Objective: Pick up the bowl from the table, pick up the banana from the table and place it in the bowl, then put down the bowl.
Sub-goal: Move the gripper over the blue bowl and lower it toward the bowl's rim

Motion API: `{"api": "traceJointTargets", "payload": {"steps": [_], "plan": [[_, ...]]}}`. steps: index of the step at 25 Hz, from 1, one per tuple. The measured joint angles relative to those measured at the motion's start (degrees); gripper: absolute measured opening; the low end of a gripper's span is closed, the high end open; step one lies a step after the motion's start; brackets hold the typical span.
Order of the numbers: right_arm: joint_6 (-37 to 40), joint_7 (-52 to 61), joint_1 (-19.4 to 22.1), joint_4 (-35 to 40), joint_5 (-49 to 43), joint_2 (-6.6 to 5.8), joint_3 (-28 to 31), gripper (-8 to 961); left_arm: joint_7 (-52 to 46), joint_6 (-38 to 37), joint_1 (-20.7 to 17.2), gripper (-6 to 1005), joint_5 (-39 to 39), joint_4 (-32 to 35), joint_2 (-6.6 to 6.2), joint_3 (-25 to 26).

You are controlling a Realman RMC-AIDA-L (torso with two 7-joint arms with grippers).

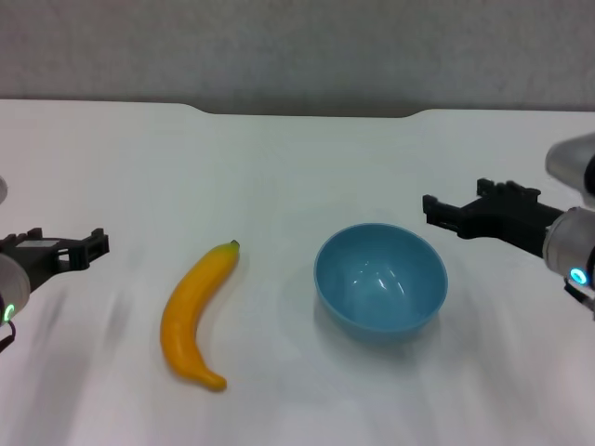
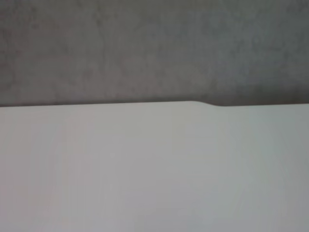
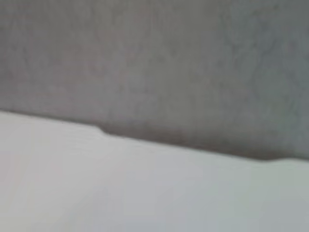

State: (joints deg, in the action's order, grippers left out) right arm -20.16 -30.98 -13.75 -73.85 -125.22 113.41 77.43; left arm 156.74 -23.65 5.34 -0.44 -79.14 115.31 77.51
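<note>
Right gripper [image 1: 437, 212]: black fingers point left, above the table [image 1: 297, 167], just right of the bowl [image 1: 380, 277] and apart from it; whether they are spread or pressed together, cannot tell. Left gripper [image 1: 93, 243]: at the left edge, fingers pointing right toward the banana [image 1: 193, 316], well apart from it; finger state also cannot be told.

Bowl: upright on the table, right of centre, nothing in it. Banana: lying flat just left of the bowl, not touching, stem tip at the far end. Table's far edge carries a shallow notch [image 1: 311, 112]. Wrist views: only bare tabletop and grey wall [image 2: 145, 48].
</note>
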Motion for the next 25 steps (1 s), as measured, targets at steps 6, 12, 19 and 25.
{"api": "traceJointTargets", "payload": {"steps": [6,12,19,25], "plan": [[-21.1,3.6,-3.6,-2.6,-2.1,1.08,13.6,880,2.2,-1.3,0.0,843,-0.1,-0.2,0.92,1.2],[-30.1,6.0,-8.8,2.6,-2.2,1.11,19.8,880,2.2,-1.5,0.1,842,-0.1,-0.3,0.93,1.2],[-37.5,5.9,-18.7,15.2,-5.6,1.07,24.8,879,2.2,-1.2,0.2,843,-0.1,-0.2,1.03,1.2],[-37.1,5.8,-22.9,22.6,-8.5,1.12,25.1,880,2.0,-1.0,0.7,842,0.0,-0.1,1.05,1.2]]}}
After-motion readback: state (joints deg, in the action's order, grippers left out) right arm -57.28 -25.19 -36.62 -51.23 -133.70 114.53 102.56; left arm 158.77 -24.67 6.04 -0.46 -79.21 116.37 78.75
